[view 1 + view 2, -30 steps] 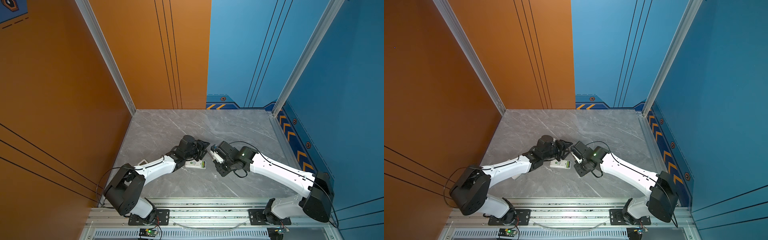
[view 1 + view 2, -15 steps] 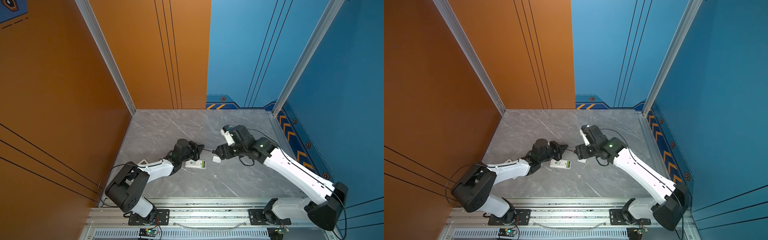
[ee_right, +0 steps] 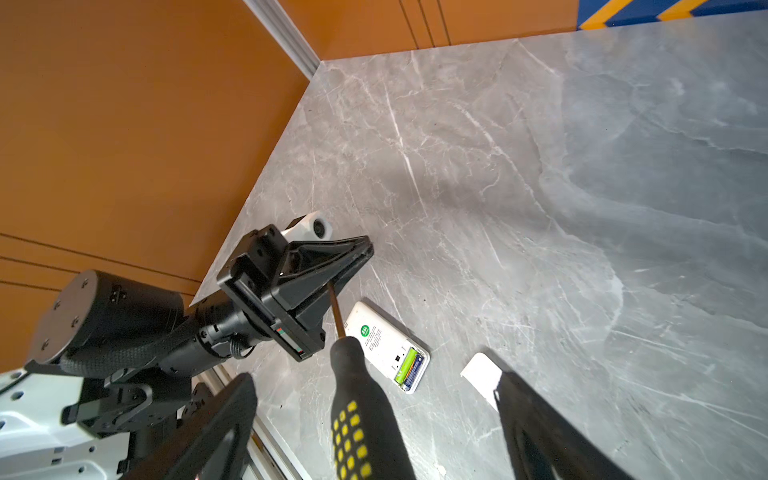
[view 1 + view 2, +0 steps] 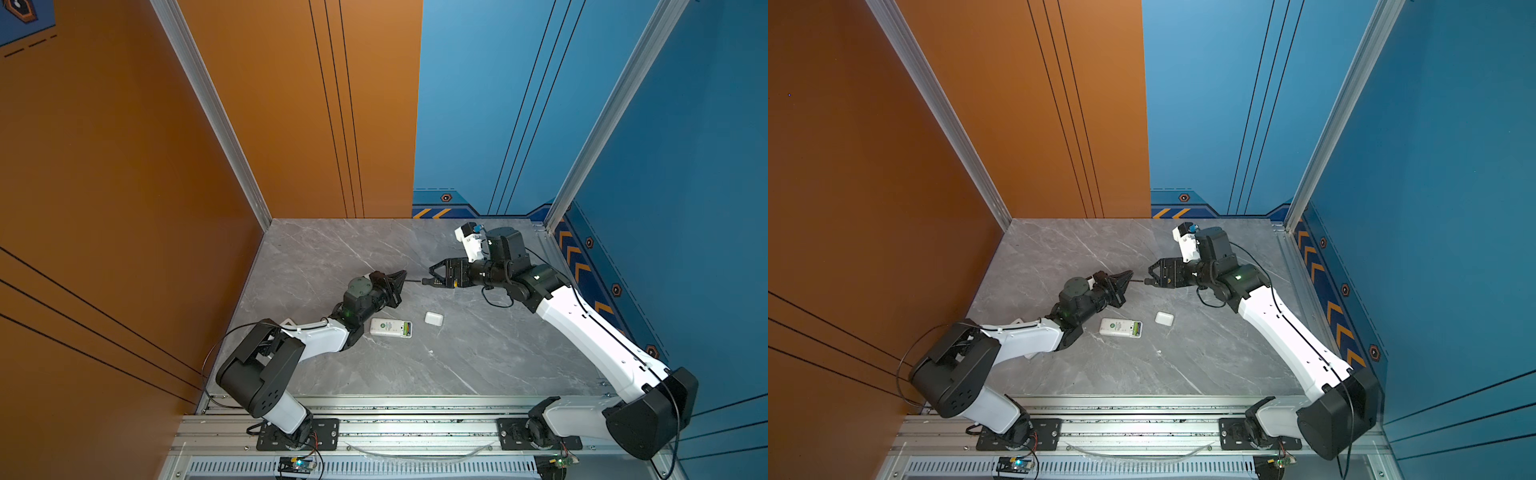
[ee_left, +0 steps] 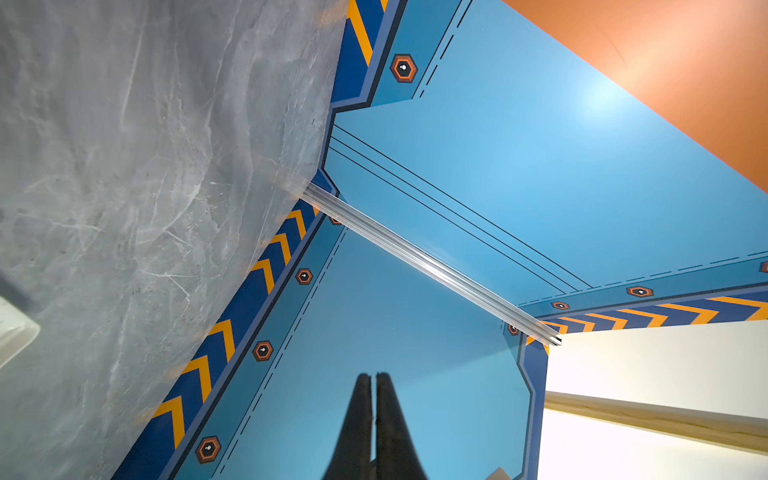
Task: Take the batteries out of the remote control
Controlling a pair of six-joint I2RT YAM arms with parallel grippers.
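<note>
Cover off, batteries (image 3: 409, 363) not yet out; tool hand-off under way (my read). Next: lever one up.

- Table (image 4: 478, 365): grey veined marble.
- Beyond remote control (image 4: 388, 327): right gripper (image 4: 430, 275) spread round screwdriver (image 3: 361, 399) handle, knobbed black-yellow; left gripper (image 3: 365, 249) pinches its thin shaft.
- Beside remote: white rounded lid (image 4: 434, 318).
- In its bay: batteries, glossy cylinders.

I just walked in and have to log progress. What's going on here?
The left gripper is shut on the thin shaft of the screwdriver. The right gripper stands open around its black-and-yellow handle. It looks like a handover between the arms. The white remote lies on the table with its compartment open. The batteries, a green one showing, are not yet taken out. The white lid lies apart, beside the remote.
</note>
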